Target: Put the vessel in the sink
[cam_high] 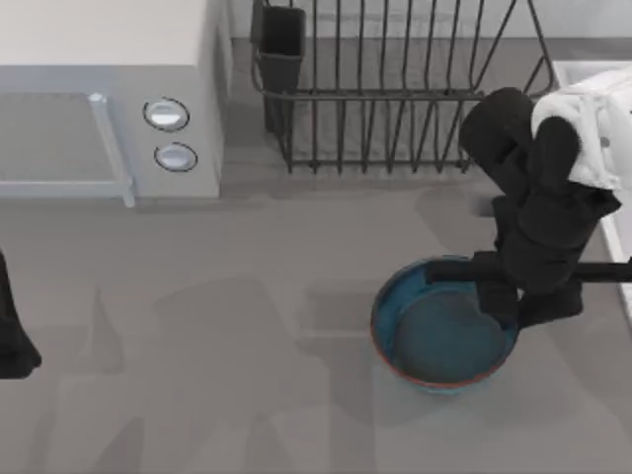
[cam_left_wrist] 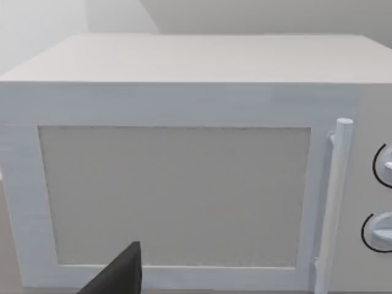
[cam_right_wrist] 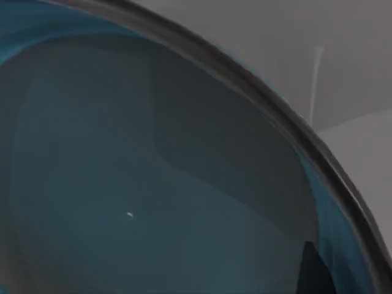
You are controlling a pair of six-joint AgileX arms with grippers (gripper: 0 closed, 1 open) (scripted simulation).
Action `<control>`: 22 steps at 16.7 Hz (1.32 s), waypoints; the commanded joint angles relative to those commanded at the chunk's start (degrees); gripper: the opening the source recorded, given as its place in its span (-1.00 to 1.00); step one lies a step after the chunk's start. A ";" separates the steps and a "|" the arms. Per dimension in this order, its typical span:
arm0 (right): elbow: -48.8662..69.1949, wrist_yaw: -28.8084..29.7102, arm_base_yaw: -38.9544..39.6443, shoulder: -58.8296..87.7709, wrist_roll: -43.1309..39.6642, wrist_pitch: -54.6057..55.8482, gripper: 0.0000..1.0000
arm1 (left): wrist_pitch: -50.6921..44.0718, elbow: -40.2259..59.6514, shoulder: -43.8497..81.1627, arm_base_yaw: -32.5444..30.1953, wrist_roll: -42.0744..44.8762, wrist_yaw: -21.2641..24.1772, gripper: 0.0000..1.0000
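The vessel, a shallow blue bowl with a reddish-brown rim, rests on the grey table at the right of the top view. My right gripper is down at the bowl's right rim, with black parts on both the inner and outer side of it. The right wrist view looks closely into the vessel's blue-grey inside, its rim running across the picture. A strip of the sink shows pale at the table's right edge, just right of the arm. My left gripper is parked at the far left edge.
A white microwave with two round knobs stands at the back left, and the left wrist view faces the microwave door. A black wire dish rack stands at the back middle, close behind the right arm.
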 joint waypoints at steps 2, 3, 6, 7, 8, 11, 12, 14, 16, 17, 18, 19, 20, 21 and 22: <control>4.95 0.01 -0.04 -1.20 -0.03 -6.67 -1.00 | 0.00 0.00 0.00 0.00 0.00 0.00 1.00; 7.63 0.02 -0.03 -1.89 -0.11 -10.46 -1.00 | 0.00 0.00 0.00 0.00 0.00 0.00 1.00; 15.29 0.06 -0.04 -4.17 -0.40 -20.77 -1.00 | 0.00 0.00 0.00 0.00 0.00 0.00 1.00; 17.31 0.07 -0.06 -4.86 -0.50 -23.15 -1.00 | 0.00 0.00 0.00 0.00 0.00 0.00 1.00; 18.87 0.08 -0.10 -5.50 -0.61 -24.91 -1.00 | 0.00 0.00 0.00 0.00 0.00 0.00 1.00; 20.44 0.09 -0.16 -6.22 -0.75 -26.64 -1.00 | 0.00 0.00 0.00 0.00 0.00 0.00 1.00; 20.44 0.09 -0.16 -6.22 -0.75 -26.64 -1.00 | 0.00 0.00 0.00 0.00 0.00 0.00 1.00; 20.30 0.06 0.00 -6.03 -0.67 -26.49 -1.00 | 0.00 0.00 0.00 0.00 0.00 0.00 1.00; 19.96 -0.20 -0.17 -6.10 -0.81 -25.92 -1.00 | 0.00 0.00 0.00 0.00 0.00 0.00 1.00; 19.30 -0.73 -0.55 -6.24 -1.06 -24.76 -1.00 | 0.00 0.00 0.00 0.00 0.00 0.00 1.00; 18.29 -1.52 -1.15 -6.44 -1.42 -23.00 -1.00 | 0.00 0.00 0.00 0.00 0.00 0.00 1.00; 16.92 -2.54 -1.97 -6.72 -1.89 -20.65 -1.00 | 0.00 0.00 0.00 0.00 0.00 0.00 1.00; 15.23 -3.75 -3.02 -7.07 -2.44 -17.71 -1.00 | 0.00 0.00 0.00 0.00 0.00 0.00 1.00; 13.25 -5.10 -4.28 -7.43 -3.07 -14.18 -1.00 | 0.00 0.00 0.00 0.00 0.00 0.00 1.00; 11.06 -6.58 -5.73 -7.77 -3.75 -10.08 -1.00 | 0.00 0.00 0.00 0.00 0.00 0.00 1.00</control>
